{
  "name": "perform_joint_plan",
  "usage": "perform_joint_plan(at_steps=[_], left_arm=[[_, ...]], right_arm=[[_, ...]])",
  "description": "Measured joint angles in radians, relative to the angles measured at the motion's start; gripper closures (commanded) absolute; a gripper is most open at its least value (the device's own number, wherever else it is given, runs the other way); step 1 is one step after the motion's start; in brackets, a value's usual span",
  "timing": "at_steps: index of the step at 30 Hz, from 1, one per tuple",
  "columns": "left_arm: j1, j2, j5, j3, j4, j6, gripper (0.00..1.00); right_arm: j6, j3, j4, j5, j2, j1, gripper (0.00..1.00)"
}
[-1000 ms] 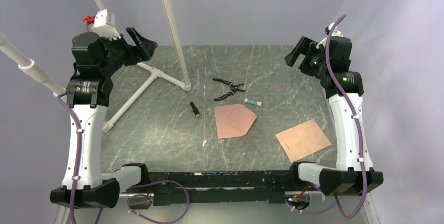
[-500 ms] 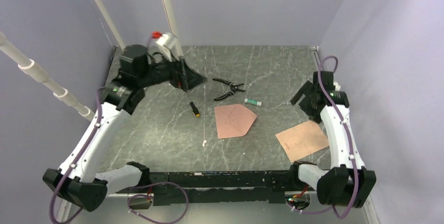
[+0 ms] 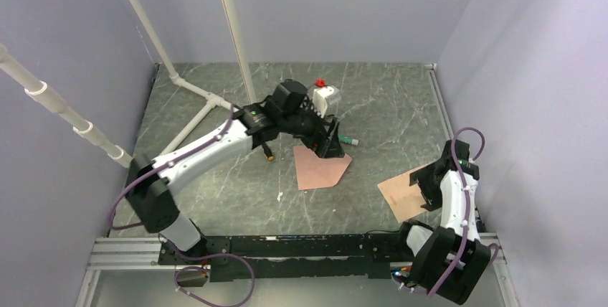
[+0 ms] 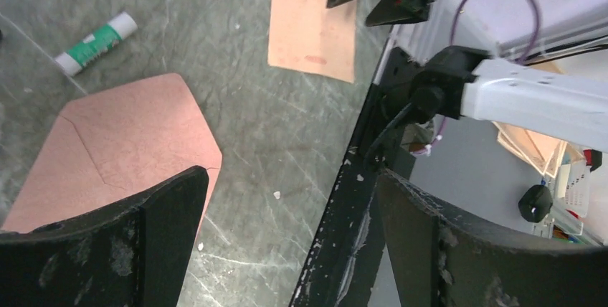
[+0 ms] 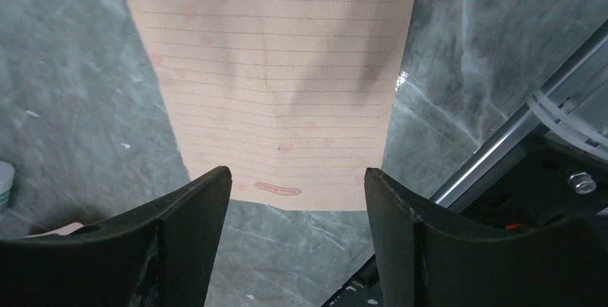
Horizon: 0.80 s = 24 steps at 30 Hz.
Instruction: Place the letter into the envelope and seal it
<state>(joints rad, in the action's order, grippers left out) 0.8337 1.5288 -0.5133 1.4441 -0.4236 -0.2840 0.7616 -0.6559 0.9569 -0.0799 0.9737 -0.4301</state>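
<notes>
The pinkish envelope lies flat at the table's middle, its pointed flap open toward the right. It also shows in the left wrist view. My left gripper hangs open and empty well above its far right edge. The tan lined letter lies flat at the right front, and shows in the right wrist view and the left wrist view. My right gripper is open and empty, low over the letter, its fingers over the middle of the sheet.
A green-and-white glue stick lies just behind the envelope. A small black and yellow tool lies left of the envelope. A white pipe frame stands at the back left. The black rail runs along the front edge.
My left arm has swung from the back left to the middle, over the envelope. My right arm has dropped forward and down to the letter.
</notes>
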Motion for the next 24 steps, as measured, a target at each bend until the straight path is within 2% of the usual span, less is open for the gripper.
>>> perform_joint_plan(at_steps=[5, 11, 17, 24], left_arm=[[0.009, 0.184, 0.013, 0.024, 0.013, -0.002, 0.07], [0.004, 0.426, 0.003, 0.175, -0.004, -0.024, 0.09], [0.005, 0.536, -0.08, 0.243, 0.031, -0.079, 0.09], [0.005, 0.664, -0.183, 0.338, 0.094, -0.139, 0.11]], right_arm=[[0.001, 0.018, -0.032, 0.069, 0.071, -0.033, 0.25], [-0.002, 0.058, -0.109, 0.145, 0.159, -0.037, 0.3], [-0.029, 0.071, -0.169, 0.203, 0.266, -0.038, 0.35], [-0.035, 0.071, -0.204, 0.278, 0.3, 0.001, 0.36]])
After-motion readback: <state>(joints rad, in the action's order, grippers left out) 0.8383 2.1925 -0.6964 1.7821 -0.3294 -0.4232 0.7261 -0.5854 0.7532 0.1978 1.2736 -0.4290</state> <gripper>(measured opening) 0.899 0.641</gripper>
